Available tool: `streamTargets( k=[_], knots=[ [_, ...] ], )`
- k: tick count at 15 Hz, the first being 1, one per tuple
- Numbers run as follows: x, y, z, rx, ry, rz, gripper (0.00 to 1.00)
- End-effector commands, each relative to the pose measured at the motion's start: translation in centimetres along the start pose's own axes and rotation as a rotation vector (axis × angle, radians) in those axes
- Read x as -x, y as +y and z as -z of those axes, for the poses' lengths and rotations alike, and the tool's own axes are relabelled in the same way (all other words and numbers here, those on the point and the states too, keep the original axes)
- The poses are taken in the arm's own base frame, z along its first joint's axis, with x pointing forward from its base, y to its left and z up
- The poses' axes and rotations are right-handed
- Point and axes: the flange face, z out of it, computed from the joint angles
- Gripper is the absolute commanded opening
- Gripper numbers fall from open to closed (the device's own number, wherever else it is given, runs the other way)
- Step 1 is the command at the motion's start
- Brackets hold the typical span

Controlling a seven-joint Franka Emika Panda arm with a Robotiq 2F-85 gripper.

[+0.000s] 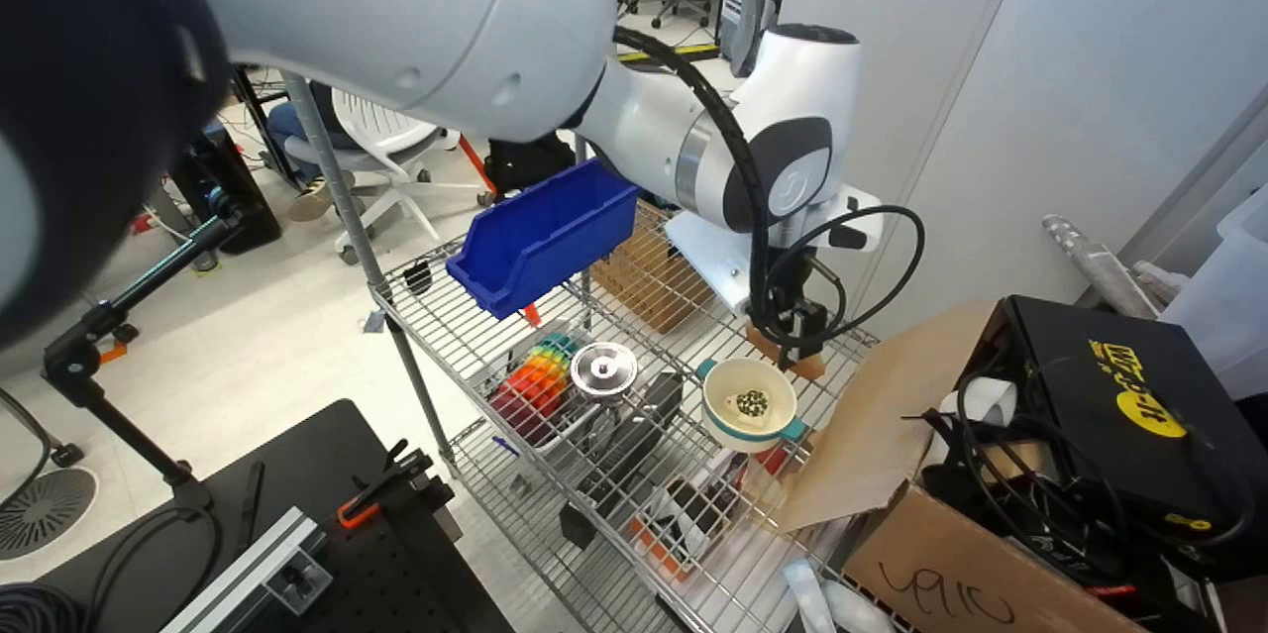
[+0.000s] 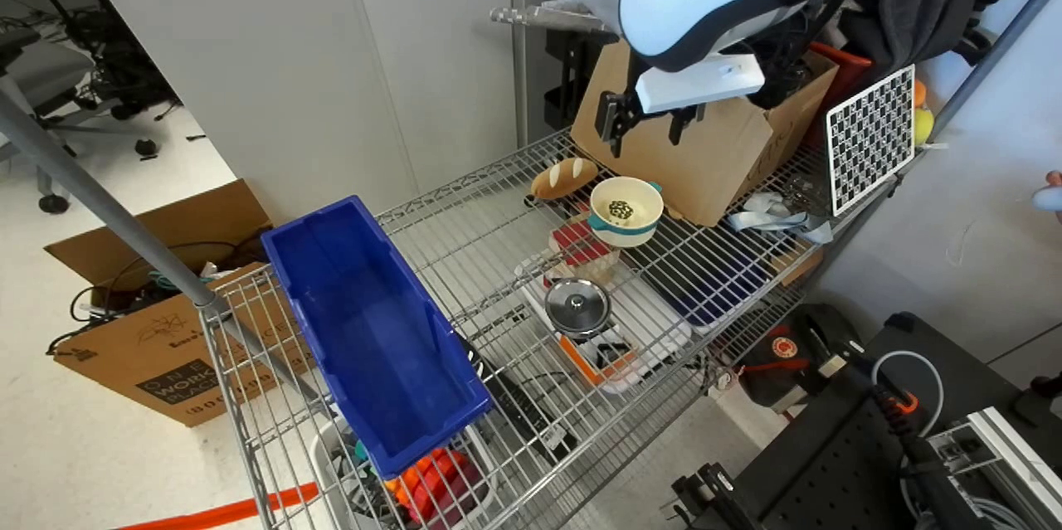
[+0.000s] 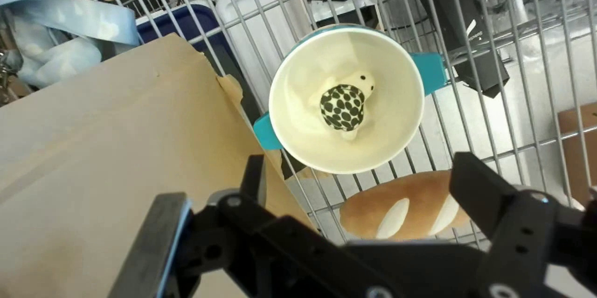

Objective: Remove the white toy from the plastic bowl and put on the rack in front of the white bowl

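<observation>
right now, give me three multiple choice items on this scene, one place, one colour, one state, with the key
1) Where is the white toy?
A) in the blue bin
B) under the metal lid
C) inside the cream bowl

2) What colour are the bowl's handles?
A) red
B) teal
C) black

3) How does the gripper stand?
A) open
B) shut on the toy
C) shut on the bowl

1 C: the wrist view shows it lying within the rim.
2 B: both show teal in the wrist view.
3 A: its jaws are spread apart.
</observation>
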Motion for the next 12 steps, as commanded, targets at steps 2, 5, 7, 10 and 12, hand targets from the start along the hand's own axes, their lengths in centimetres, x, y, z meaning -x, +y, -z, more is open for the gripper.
streamTargets(
  k=[2, 5, 7, 10, 12],
  knots=[
    [-2.8, -1.4, -3.5, 0.002, -0.055, -0.046, 1.0],
    [-3.6, -1.5, -5.6, 0.005, -0.078, -0.066, 1.0],
    [-4.0, -1.4, -6.8, 0.011, -0.087, -0.076, 1.0],
    [-4.4, -1.3, -8.5, 0.03, -0.107, -0.088, 1.0],
    [-4.3, -1.2, -9.6, 0.045, -0.13, -0.089, 1.0]
  ],
)
